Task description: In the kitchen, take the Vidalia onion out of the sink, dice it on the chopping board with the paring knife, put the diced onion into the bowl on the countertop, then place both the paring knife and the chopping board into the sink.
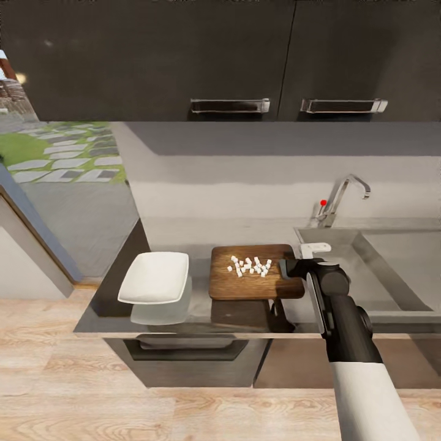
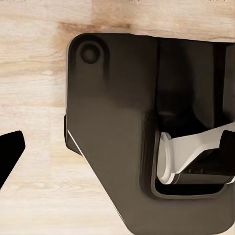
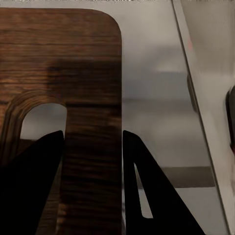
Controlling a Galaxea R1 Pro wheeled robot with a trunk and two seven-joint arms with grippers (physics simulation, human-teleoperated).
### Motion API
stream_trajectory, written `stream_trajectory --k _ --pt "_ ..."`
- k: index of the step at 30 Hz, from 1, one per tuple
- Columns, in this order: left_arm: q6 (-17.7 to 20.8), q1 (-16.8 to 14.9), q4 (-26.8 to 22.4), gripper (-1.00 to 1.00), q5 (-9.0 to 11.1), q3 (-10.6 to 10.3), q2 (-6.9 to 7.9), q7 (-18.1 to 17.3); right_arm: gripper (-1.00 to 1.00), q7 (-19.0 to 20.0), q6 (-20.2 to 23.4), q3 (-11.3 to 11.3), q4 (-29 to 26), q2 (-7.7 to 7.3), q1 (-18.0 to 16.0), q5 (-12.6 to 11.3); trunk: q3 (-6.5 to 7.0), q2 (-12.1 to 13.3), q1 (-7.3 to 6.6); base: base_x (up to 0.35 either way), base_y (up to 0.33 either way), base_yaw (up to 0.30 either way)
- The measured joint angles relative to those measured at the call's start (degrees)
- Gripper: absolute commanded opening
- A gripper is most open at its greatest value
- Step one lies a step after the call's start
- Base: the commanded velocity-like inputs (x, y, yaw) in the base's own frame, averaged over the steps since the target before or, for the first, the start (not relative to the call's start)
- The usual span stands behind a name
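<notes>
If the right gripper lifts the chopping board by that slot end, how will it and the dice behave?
The chopping board looks rigid, so it shouldn't flex. Held at one end by the right gripper, it may droop. Loose diced onion would likely slide off towards the bowl.

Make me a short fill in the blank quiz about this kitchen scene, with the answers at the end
The small white onion cubes lie on the brown wooden ______.
The white squarish bowl on the grey countertop holds ______ onion.
The right gripper straddles the board's strip between the edge and the oval ______.
The chrome tap has a ______ knob.

Answers: chopping board; no; slot; red
</notes>
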Motion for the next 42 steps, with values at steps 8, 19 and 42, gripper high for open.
stream_trajectory --k 8,19,42 --pt "0.0 0.0 0.0 1.0 0.0 0.01 0.0 0.0 -1.0 0.0 0.0 0.1 0.0 0.0 0.0 -0.01 0.69 0.0 0.0 0.0 0.0 0.0" --pt "0.01 0.0 -0.01 1.0 0.0 0.01 0.0 0.0 -1.0 0.0 0.0 0.19 0.0 0.0 0.0 -0.11 1.68 0.0 0.0 0.0 0.084 0.024" --pt "0.0 0.0 0.42 1.0 0.0 0.01 0.0 0.0 -1.0 0.0 0.01 0.19 0.0 0.0 0.0 0.03 3.75 0.0 0.0 0.0 0.032 0.067"
